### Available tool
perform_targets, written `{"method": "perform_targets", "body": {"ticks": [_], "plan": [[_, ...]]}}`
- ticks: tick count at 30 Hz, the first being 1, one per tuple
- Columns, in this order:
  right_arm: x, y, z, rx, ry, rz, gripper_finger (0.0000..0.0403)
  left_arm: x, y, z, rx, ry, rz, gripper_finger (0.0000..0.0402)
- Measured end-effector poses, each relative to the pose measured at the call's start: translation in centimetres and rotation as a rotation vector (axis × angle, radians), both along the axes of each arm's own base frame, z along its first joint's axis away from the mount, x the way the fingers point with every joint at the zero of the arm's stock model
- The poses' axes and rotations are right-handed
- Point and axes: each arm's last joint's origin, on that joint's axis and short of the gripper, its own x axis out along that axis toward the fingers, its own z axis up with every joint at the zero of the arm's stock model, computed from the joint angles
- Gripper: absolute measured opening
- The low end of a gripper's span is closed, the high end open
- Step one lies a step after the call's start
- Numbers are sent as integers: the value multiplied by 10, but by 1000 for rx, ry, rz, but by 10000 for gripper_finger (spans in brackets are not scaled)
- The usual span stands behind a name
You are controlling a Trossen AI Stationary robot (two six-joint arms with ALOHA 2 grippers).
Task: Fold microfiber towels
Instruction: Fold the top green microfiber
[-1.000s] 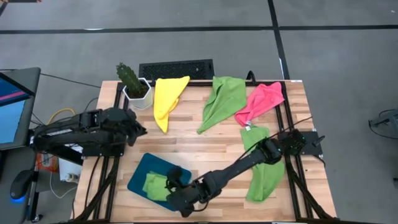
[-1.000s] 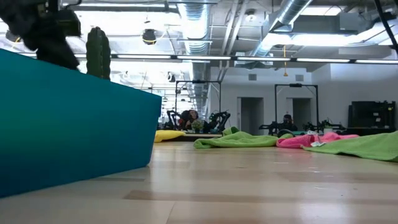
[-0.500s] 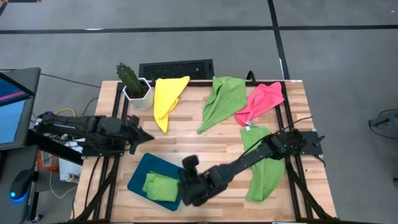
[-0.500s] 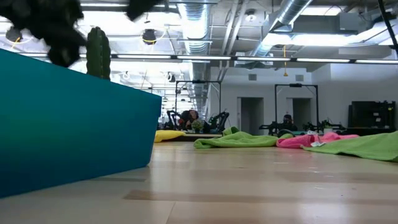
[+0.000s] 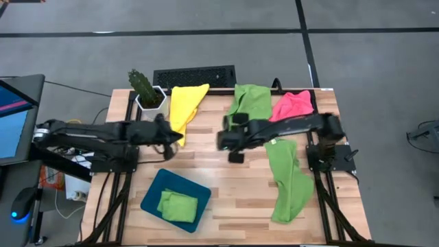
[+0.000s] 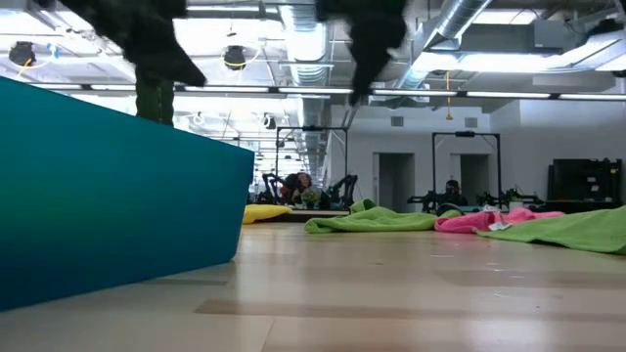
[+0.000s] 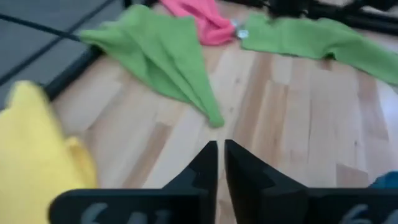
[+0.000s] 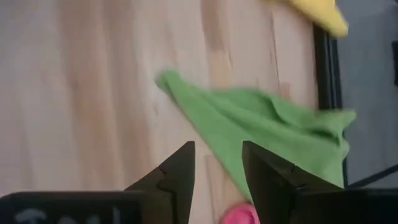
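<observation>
Pale striped-plank wooden table; dark teal rounded-corner tray bearing a folded lime green cloth; plain yellow microfiber towel; plain pink towel; two loose lime green towels; both arms were black.

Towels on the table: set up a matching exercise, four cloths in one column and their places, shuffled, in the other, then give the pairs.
Column 1:
1. yellow towel
2. pink towel
3. folded green towel
4. long green towel

Column 2:
A. in the teal tray
B. along the table's right edge
C. beside the potted cactus
D. far right corner of the table

Pairs: 1-C, 2-D, 3-A, 4-B
</observation>
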Motion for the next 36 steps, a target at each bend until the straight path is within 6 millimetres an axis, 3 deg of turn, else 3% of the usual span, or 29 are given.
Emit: {"method": "perform_targets", "body": {"ticks": [7,12,16,24,36], "plan": [[-53,-84,-28,-104,-129,-75,192,52,46,-14,-24,-159,-78,121],[-61,-151,-34,-212,-52,-39,212,72,78,-29,-95,-120,-77,180],[-62,-196,-52,-246,76,47,214,82,88,-39,-107,-79,-73,205],[-48,-239,-90,-237,204,168,214,87,90,-36,-67,-76,-84,216],[-30,-270,-122,-227,250,228,213,83,102,-33,-18,-93,-57,216]]}}
